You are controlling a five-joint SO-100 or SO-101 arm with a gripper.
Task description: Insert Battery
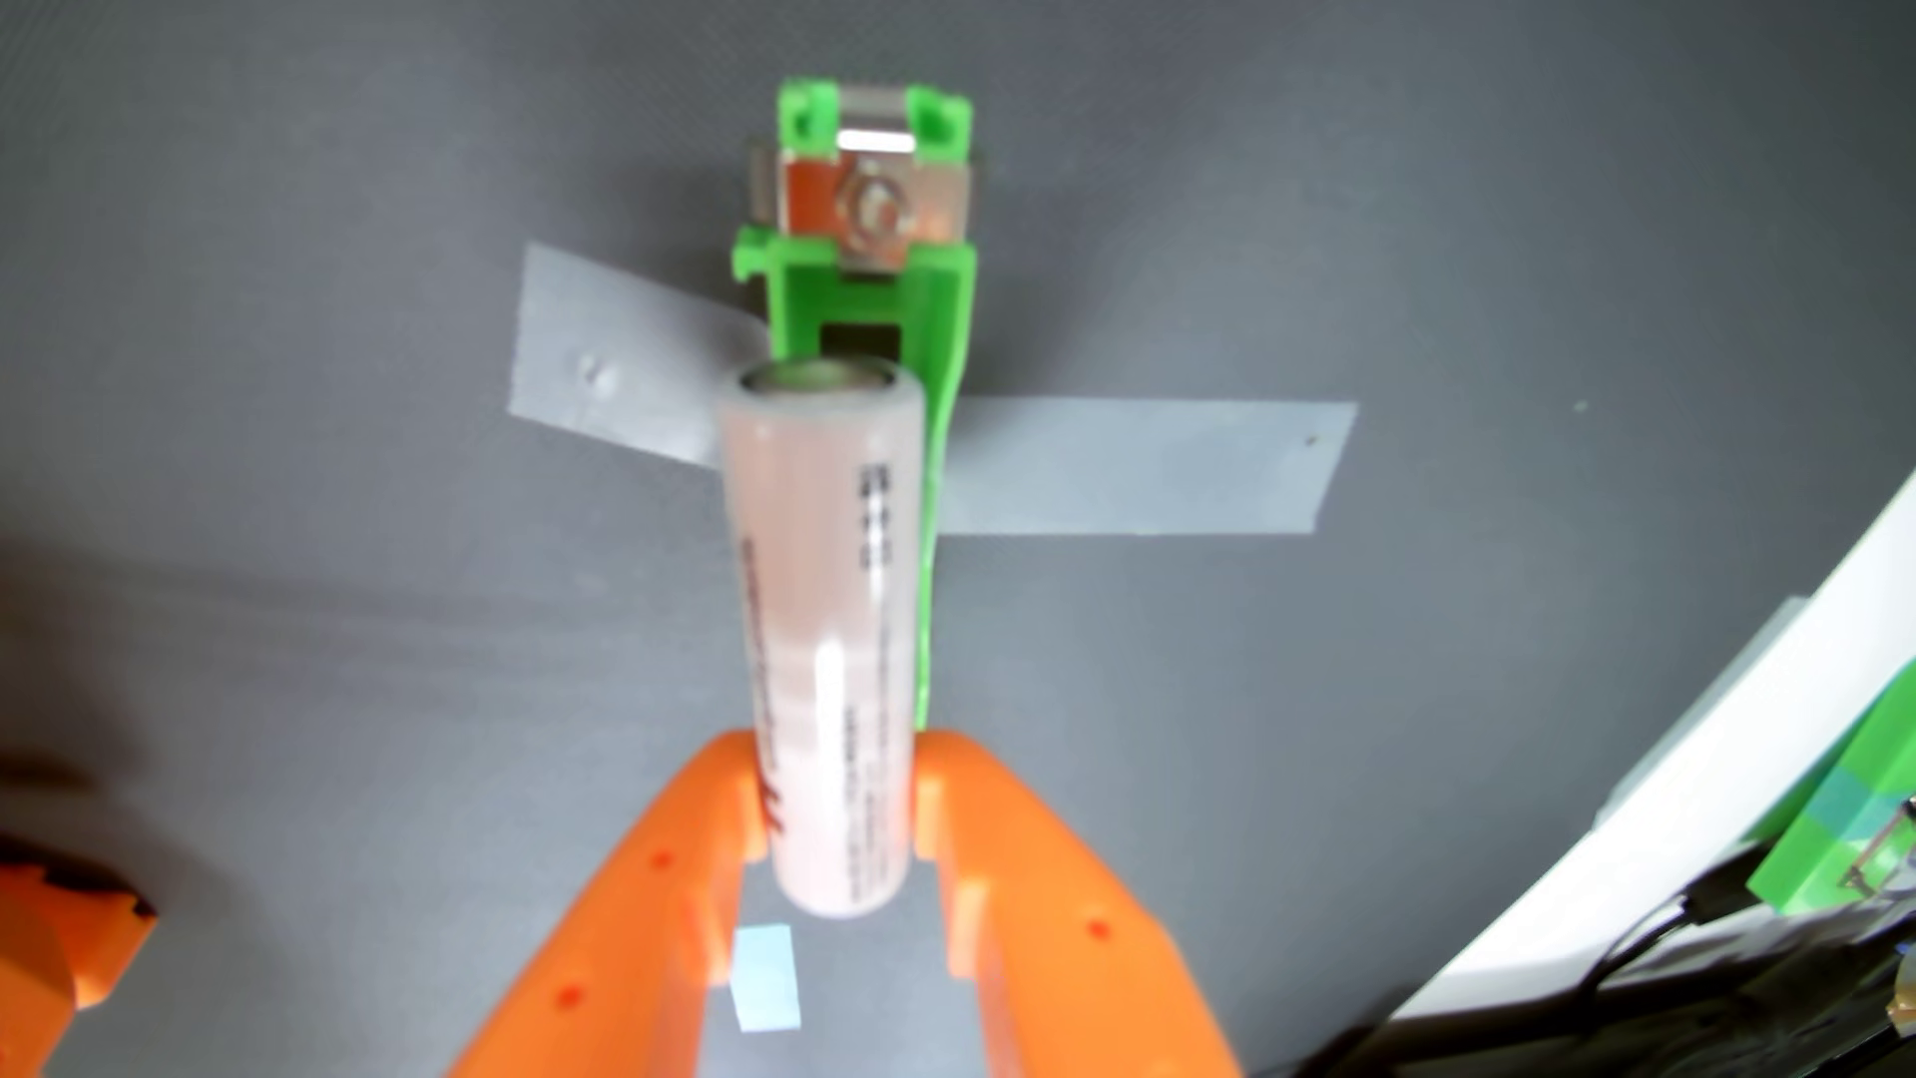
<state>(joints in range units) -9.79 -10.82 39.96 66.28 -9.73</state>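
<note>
In the wrist view a pale pink cylindrical battery [824,622] with small printed text lies lengthwise, pointing away from the camera. My orange gripper [838,793] is shut on its near half, one finger on each side. The battery's far end reaches over a green plastic battery holder [881,295] that is taped to the grey table. A metal contact plate [874,213] stands at the holder's far end. The battery hides most of the holder's channel, so I cannot tell whether it touches the holder.
Grey tape strips [1140,466] cross under the holder. A small pale blue tape patch [765,980] lies between my fingers. A white edge [1659,809], a green part [1856,829] and black cables [1617,974] fill the lower right. An orange arm part [62,933] sits lower left.
</note>
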